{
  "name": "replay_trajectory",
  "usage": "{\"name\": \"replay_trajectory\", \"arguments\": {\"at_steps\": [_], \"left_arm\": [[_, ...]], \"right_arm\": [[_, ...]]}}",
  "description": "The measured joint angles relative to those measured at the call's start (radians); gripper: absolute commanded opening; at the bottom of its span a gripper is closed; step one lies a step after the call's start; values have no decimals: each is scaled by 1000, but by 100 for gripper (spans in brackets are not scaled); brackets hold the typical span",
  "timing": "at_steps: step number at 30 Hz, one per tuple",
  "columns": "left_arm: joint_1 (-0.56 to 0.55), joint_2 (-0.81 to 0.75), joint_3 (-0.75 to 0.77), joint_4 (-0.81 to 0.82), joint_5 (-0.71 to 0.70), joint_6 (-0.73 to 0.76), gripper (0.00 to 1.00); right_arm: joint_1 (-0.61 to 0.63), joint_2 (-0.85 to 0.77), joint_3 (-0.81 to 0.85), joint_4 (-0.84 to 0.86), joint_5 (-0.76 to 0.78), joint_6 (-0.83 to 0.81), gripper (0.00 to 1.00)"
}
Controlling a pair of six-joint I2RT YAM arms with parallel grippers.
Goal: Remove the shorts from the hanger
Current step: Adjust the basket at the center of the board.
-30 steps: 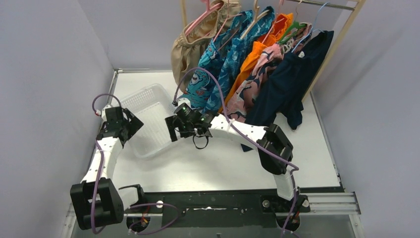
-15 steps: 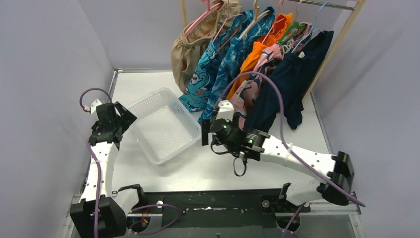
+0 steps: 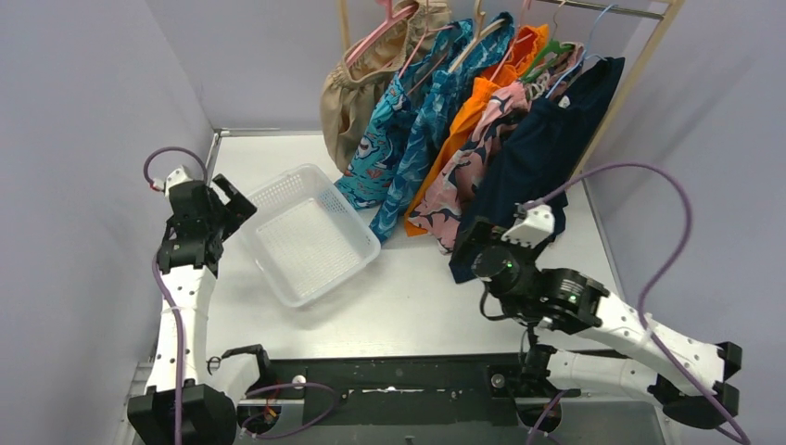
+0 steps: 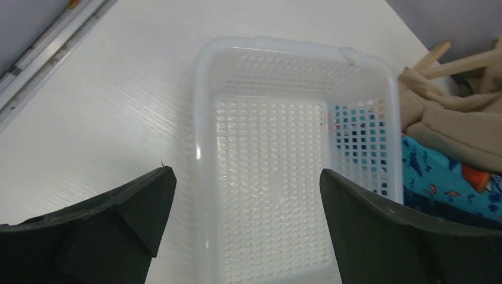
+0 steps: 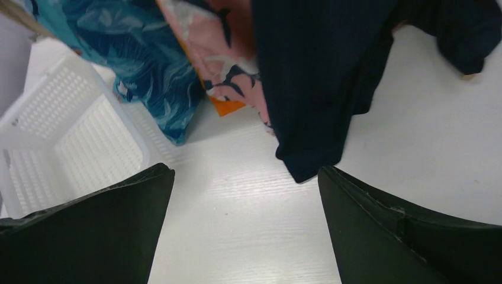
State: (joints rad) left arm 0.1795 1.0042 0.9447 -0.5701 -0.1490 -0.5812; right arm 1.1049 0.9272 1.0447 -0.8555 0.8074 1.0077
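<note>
Just ahead of the right gripper (image 5: 241, 177): the hem of the plain navy fabric shorts (image 5: 319, 89) hangs down to the white table (image 5: 414, 148). A bite here would likely take only loose cloth, and a pull from the bottom could drag the hanger along or rock the rail instead of slipping the waistband free.
Neighbour risk: the pink shorts with navy shark print (image 5: 207, 35) overlap the navy pair's left edge, so wide jaws closing there could pinch both layers.
Carry risk: the white perforated plastic basket (image 4: 266, 42) sits well to the left of the navy pair — a long garment carried across could trail on the table or snag the other hems.
Right arm pose: raised and folded back at the elbow, from its base at the right, forearm angled up and left, wrist aimed at the clothes. Its pincer is released, fingers spread wide with nothing between them.
Left arm pose: upright at the table's left edge, wrist tipped down toward the basket. The left gripper (image 4: 244, 173) is released too, and holds nothing.
Shorts, far end: all hang on hangers from the wooden rack (image 3: 640, 65) at the back. From the right they run navy, pink, plain orange shorts (image 3: 473, 102), dark teal-blue print shorts (image 3: 431, 130), turquoise print shorts (image 3: 385, 139) and tan shorts (image 3: 357, 88). None is off yet.
</note>
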Motion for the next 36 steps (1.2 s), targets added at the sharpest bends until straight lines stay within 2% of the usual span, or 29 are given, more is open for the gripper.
{"name": "replay_trajectory", "arguments": {"at_steps": [4, 7, 10, 13, 18, 20, 24, 32, 36], "left_arm": [[-69, -2, 40, 16, 98, 8, 94], [-202, 3, 61, 30, 133, 10, 94], [-335, 26, 93, 36, 149, 10, 95], [-433, 46, 120, 37, 151, 10, 94], [-475, 39, 122, 41, 161, 13, 91], [-475, 31, 122, 53, 198, 19, 89], [-508, 28, 120, 103, 309, 22, 88], [-865, 146, 65, 232, 370, 16, 89], [-942, 236, -11, 289, 334, -11, 89]], "right_arm": [[-77, -102, 14, -74, 65, -1, 98], [-319, -93, 76, -82, 30, -106, 99], [-646, -29, 145, -64, -95, -229, 100], [-949, 18, 158, -5, -294, -342, 100], [-1243, 57, 201, 11, -633, -437, 98], [-1284, 70, 233, 37, -728, -449, 98], [-1287, 65, 278, 91, -845, -450, 98], [-1287, 64, 326, 140, -961, -458, 99], [-1286, 86, 373, 134, -1006, -475, 98]]}}
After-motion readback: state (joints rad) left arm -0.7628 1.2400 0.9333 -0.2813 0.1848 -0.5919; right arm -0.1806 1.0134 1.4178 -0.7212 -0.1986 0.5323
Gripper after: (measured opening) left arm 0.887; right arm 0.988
